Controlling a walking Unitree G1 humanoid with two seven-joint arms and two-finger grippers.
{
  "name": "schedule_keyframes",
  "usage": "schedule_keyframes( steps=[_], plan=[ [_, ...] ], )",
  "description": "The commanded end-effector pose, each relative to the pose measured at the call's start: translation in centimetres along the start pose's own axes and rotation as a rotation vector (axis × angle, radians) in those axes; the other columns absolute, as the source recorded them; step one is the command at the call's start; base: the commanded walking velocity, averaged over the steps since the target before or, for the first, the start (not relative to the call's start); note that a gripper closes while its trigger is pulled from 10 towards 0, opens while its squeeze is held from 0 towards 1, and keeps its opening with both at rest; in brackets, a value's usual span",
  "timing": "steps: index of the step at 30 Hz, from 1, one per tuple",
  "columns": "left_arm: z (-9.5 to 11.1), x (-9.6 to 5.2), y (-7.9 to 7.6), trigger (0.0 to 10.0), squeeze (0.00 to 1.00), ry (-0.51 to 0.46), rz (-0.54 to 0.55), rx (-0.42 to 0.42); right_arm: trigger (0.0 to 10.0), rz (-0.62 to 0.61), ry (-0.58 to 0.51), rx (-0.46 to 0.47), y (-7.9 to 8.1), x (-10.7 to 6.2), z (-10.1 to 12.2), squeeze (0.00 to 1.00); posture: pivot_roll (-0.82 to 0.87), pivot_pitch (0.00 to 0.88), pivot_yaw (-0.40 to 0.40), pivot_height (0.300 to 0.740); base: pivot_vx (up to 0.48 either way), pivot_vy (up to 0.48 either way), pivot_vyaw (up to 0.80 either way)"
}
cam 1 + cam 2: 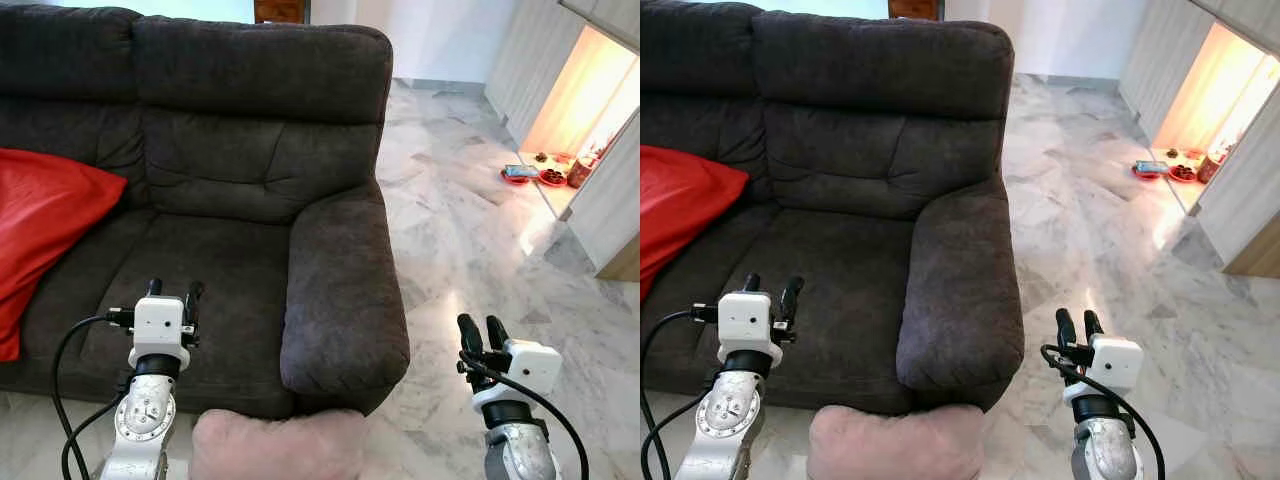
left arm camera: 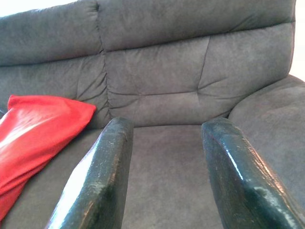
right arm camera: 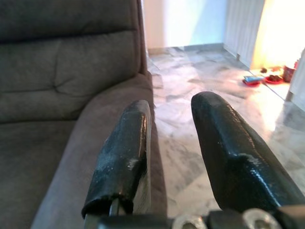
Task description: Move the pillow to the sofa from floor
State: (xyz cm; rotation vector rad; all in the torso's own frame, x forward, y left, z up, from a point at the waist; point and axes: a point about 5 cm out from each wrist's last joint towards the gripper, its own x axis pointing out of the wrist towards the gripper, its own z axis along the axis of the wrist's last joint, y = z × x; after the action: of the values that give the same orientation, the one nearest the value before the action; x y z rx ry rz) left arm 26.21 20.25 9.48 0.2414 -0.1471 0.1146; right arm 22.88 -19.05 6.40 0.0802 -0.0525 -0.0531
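Pink pillow (image 1: 278,445) sits closest to the head cam, on the floor at the sofa's front edge, just below the armrest (image 1: 340,290) and between my two arms. Working from the fingers out: left fingers (image 2: 97,176) are spread with nothing between them, aimed at the seat cushion (image 1: 190,270); right fingers (image 3: 121,152) are also spread and empty, aimed along the outer side of the armrest toward the marble floor (image 1: 470,230). Left gripper (image 1: 172,290) hangs over the seat front, right gripper (image 1: 480,332) is over bare floor beside the sofa (image 1: 260,100). Neither touches the pillow; both are above it and off to the sides, so I judge the pickup hasn't started. Red cushion (image 1: 45,220) lies on the left part of the seat, apart from both grippers. Risks as I see them: pillow is at the very bottom of the frame and partly cut off, so I could lose sight of it when bending down and grab blind. It's soft and bulky, so a one-sided pinch may slip or drag it under the sofa front. Right arm reaching inward could clip the armrest. Small dishes (image 1: 530,176) by the lit cabinet are well clear.
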Motion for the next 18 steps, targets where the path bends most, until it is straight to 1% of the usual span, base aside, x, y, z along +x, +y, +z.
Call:
schedule_keyframes(
  steps=[1,2,6,12,18],
  plan=[
    [0.6,0.1,0.0,10.0,0.0,-0.017,-0.006,0.001,10.0,-0.006,-0.019,-0.001,-0.1,0.5,0.7,0.0,-0.01,0.0,-0.065,0.74,0.0,0.0,0.0],
    [0.7,0.2,0.0,10.0,0.0,-0.017,-0.002,-0.001,10.0,-0.005,-0.023,-0.004,-0.1,0.8,0.9,0.0,-0.01,0.0,-0.07,0.74,0.0,0.0,0.0],
    [0.8,0.4,0.0,10.0,0.0,-0.016,0.007,-0.002,10.0,-0.008,-0.028,-0.007,-0.2,1.5,1.4,0.0,0.0,0.0,-0.077,0.74,0.0,0.0,0.0],
    [0.8,0.4,0.1,10.0,0.0,-0.01,0.013,-0.002,10.0,-0.016,-0.028,-0.011,-0.4,1.9,1.8,0.0,0.0,0.0,-0.078,0.74,0.0,0.0,0.0],
    [0.8,0.4,0.1,10.0,0.0,-0.008,0.016,0.0,10.0,0.009,-0.024,-0.013,0.0,2.2,2.0,0.0,0.0,0.0,-0.08,0.74,0.0,0.0,0.0]
  ],
)
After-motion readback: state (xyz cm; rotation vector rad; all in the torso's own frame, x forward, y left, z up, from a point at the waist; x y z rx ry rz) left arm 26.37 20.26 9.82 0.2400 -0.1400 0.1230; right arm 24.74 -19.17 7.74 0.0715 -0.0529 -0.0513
